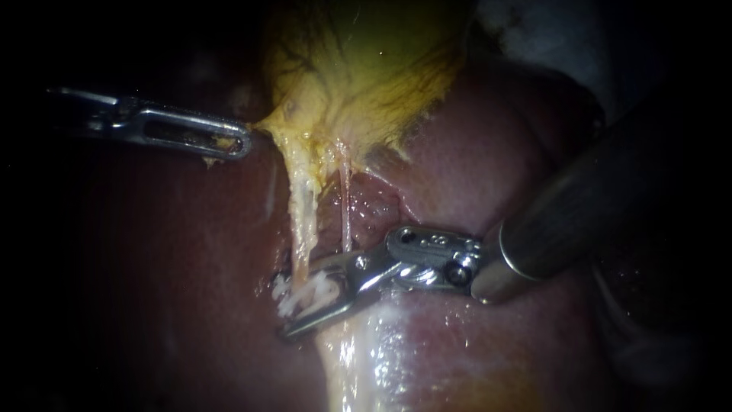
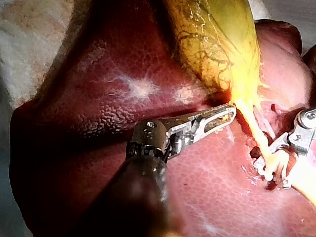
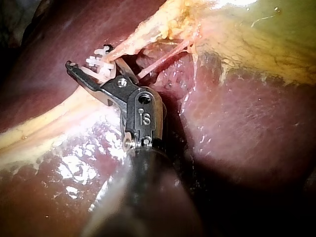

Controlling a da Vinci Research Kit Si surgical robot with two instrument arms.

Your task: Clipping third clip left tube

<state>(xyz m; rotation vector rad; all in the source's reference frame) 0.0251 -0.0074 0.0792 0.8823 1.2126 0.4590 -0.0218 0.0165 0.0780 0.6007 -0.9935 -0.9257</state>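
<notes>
Your right instrument [image 1: 280,309] holds its jaws apart astride the left tube [image 1: 301,221], low against the liver [image 1: 473,168] — white clips [image 1: 309,292] lying between them — while your left instrument [image 1: 242,143], jaws closed, pinches the gallbladder [image 1: 358,69] at its lower edge.

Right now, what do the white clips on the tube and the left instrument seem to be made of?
Clips: probably plastic; white, matte, slightly translucent. Left instrument: metal, apparently polished steel; silvery, with bright glints along its edges.

Right instrument [image 1: 287,307], jaws apart, astride clips [image 1: 303,294] on left tube [image 1: 303,221]; left instrument [image 1: 241,143], jaws tight on gallbladder [image 1: 366,69].
</notes>
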